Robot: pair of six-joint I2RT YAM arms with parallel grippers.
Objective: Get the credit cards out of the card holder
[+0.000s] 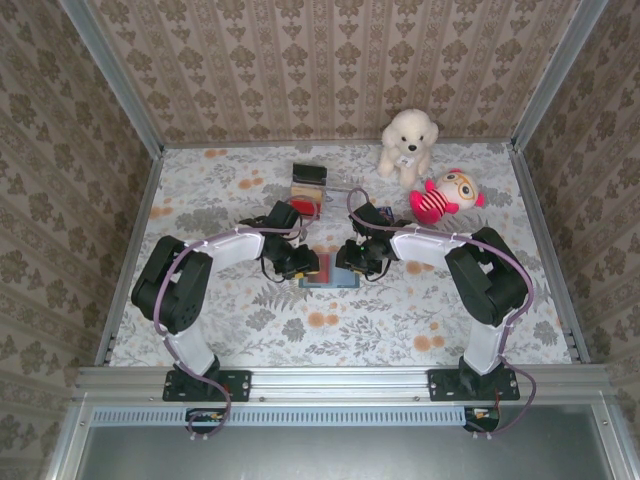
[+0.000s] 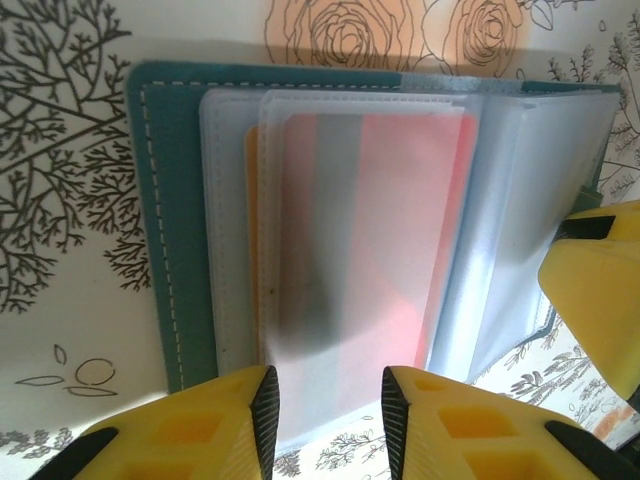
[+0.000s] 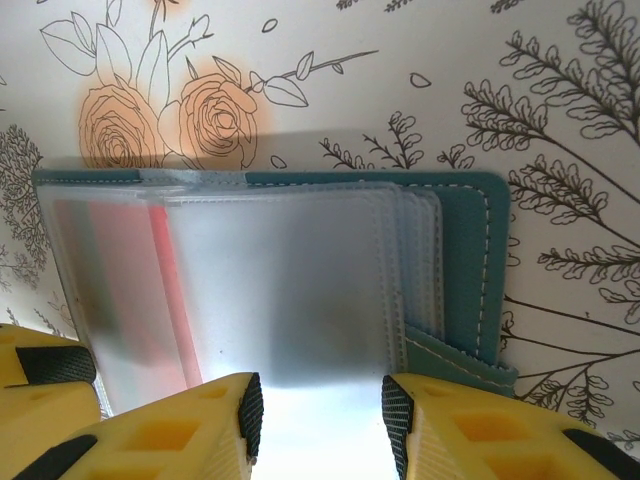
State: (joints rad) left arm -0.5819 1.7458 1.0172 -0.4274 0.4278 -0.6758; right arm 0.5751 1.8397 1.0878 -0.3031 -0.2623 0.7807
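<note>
Card holder [image 1: 328,281] mid-worktop [image 1: 230,312] between left gripper [image 1: 305,266] and right gripper [image 1: 352,262], credit cards [image 2: 400,230] inside; box [image 1: 308,181] behind, plush toys [image 1: 407,145] far right.

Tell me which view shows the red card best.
Left wrist: the red card lies large, central behind a frosted sleeve. Right wrist shows a strip of the red card at the left; top external shows the card holder tiny.
</note>
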